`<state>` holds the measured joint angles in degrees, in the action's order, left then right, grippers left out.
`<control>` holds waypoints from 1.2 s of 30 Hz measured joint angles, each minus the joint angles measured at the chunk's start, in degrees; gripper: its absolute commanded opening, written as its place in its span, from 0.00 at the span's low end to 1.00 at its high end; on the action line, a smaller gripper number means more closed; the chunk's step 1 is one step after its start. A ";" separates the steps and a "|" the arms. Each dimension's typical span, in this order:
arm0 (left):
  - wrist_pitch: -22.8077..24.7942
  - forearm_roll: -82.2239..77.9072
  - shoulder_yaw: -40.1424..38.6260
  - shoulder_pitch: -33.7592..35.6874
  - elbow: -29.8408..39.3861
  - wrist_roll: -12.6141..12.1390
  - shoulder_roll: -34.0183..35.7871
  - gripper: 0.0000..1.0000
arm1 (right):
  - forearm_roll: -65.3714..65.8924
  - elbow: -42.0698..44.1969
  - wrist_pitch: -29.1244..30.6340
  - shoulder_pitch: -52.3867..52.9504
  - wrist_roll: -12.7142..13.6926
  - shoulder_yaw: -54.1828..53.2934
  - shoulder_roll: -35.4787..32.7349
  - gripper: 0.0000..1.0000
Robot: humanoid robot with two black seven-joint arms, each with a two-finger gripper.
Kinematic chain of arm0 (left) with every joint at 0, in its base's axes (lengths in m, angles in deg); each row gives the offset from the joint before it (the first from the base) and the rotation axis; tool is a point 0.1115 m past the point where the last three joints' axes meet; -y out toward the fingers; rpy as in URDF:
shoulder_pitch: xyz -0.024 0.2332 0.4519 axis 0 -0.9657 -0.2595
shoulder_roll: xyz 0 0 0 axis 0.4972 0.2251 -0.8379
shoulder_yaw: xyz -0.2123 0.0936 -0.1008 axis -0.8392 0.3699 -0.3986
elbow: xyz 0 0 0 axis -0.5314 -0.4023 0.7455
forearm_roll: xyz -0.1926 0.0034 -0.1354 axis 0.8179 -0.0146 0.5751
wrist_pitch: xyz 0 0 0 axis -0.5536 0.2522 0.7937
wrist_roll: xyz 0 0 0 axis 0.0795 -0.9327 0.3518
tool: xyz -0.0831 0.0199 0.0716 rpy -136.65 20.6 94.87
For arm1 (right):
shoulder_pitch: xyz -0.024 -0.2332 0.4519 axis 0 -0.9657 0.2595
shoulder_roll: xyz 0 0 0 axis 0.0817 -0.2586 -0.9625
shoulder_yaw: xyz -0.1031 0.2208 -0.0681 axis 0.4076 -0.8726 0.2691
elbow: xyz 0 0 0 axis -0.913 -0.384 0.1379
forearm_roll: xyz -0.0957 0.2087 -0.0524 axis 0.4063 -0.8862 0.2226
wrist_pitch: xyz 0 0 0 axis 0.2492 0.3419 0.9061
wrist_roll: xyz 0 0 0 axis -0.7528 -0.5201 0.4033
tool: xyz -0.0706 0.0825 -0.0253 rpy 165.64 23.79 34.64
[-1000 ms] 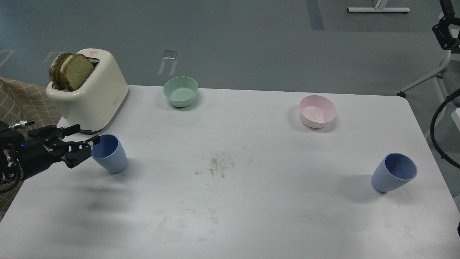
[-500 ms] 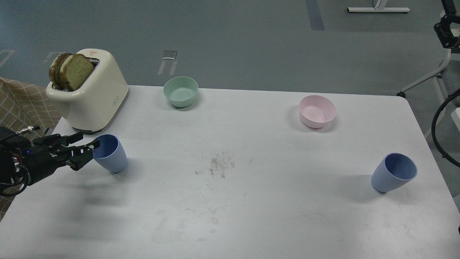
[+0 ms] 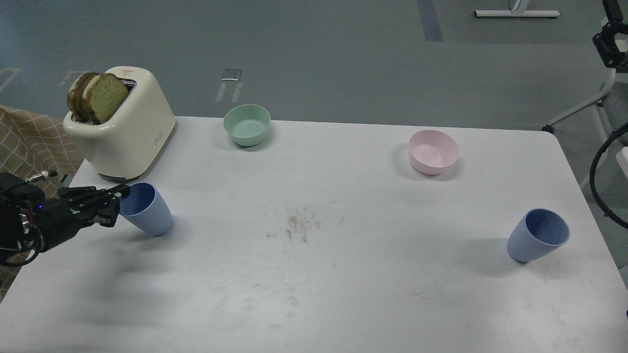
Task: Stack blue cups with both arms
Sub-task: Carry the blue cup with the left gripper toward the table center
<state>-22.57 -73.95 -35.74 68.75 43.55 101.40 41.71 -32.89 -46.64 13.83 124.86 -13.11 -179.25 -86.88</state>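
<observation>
Blue cups stand well apart on the tabletop (image 3: pixel 343 274), nothing stacked yet. The left claw (image 3: pixel 115 203) pinches the rim of the left cup (image 3: pixel 146 215), which tilts. The right cup (image 3: pixel 538 235) waits untouched; only part of the right claw shows. Lifting and nesting remain.

A single head view looks forward and steeply down from above the near edge of the white tabletop (image 3: pixel 343 274), which fills the lower two thirds of the frame. Grey floor (image 3: pixel 314 54) spans the upper third beyond the far edge. The vantage sits at moderate range, close enough that the left arm (image 3: pixel 29 223) enters at the frame's left edge.
</observation>
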 measured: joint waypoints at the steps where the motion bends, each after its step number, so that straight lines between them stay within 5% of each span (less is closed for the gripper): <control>1: 0.02 0.01 0.00 0.17 0.14 0.00 -0.06 0.00 | 0.00 0.01 0.00 -0.02 0.00 0.00 -0.03 1.00; 9: 1.93 0.14 0.01 5.13 4.45 0.01 1.08 0.00 | -0.03 0.03 0.00 -0.09 0.00 -0.18 -1.09 1.00; 17: 10.69 -0.38 -0.05 15.02 14.36 -0.38 2.83 0.00 | -0.08 -0.13 0.00 -0.69 0.00 -1.24 -2.09 1.00; 23: 18.49 -4.95 5.95 26.74 15.55 -0.58 -7.05 0.00 | -1.05 -0.43 0.00 -5.62 0.00 -4.65 -4.16 1.00; 36: 19.47 -6.00 25.12 40.99 4.31 -3.72 -24.26 0.00 | -3.41 -2.12 0.00 -13.60 0.00 -8.48 -7.90 1.00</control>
<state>-3.10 -79.95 -10.61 109.75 47.85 97.68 17.45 -36.30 -48.76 13.83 111.26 -13.10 -187.73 -94.79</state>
